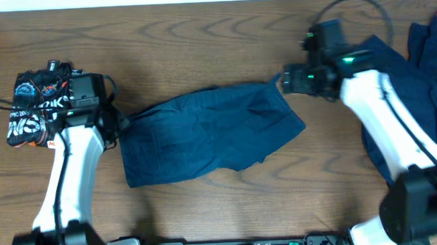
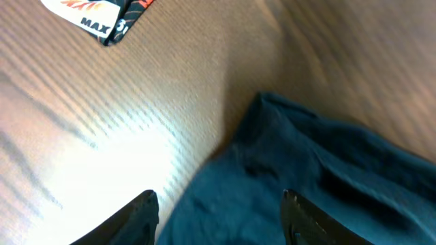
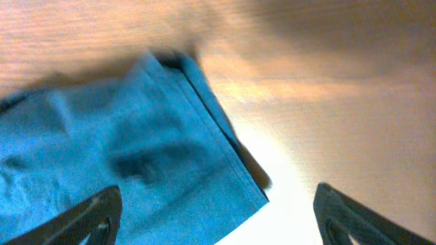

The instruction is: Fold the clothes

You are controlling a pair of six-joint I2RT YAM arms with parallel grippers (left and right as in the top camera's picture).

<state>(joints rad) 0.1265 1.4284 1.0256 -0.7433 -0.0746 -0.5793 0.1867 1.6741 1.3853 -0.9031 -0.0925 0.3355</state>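
Open hands at both ends of the shorts (image 1: 211,134)
The left hand (image 2: 221,228), fingers spread and empty, hangs over the shorts' left edge. The right hand (image 3: 218,219), equally released, is over their far right corner. They lie mid-counter (image 1: 200,35), long axis running hand to hand.

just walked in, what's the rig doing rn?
Two arms are folding clothes on a wooden table. A wrinkled dark navy-blue cloth garment lies spread mid-table. The left pincer hangs open over its left edge and the right pincer open over its right corner; neither grips cloth. A heap of navy-blue cloth waits at the right, and a black printed fabric bundle sits far left.
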